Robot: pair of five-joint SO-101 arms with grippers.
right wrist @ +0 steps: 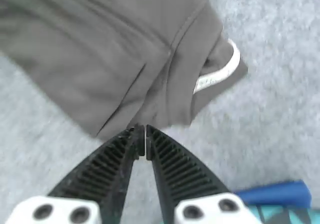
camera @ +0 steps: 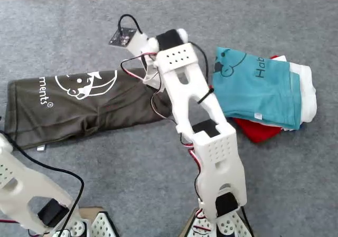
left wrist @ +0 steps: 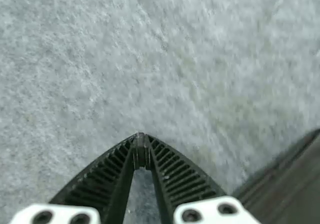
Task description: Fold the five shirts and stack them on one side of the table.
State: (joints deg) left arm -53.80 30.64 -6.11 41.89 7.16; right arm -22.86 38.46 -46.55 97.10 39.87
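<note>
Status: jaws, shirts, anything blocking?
Left jaws shut over table. Right jaws shut at edge of dark shirt. Folded stack sits apart. No obstruction seen.

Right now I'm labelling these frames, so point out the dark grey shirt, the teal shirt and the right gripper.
dark grey shirt [camera: 79, 109]: high view, plain cloth below the white print.
teal shirt [camera: 253, 92]: high view, middle of its folded top face.
right gripper [right wrist: 144, 130]: right wrist view, midway between its fingertips.

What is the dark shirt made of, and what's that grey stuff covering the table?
The dark shirt looks like soft, matte cloth, probably cotton: it creases and folds limply. The table cover looks like grey felt or short carpet, fuzzy and speckled.
</note>
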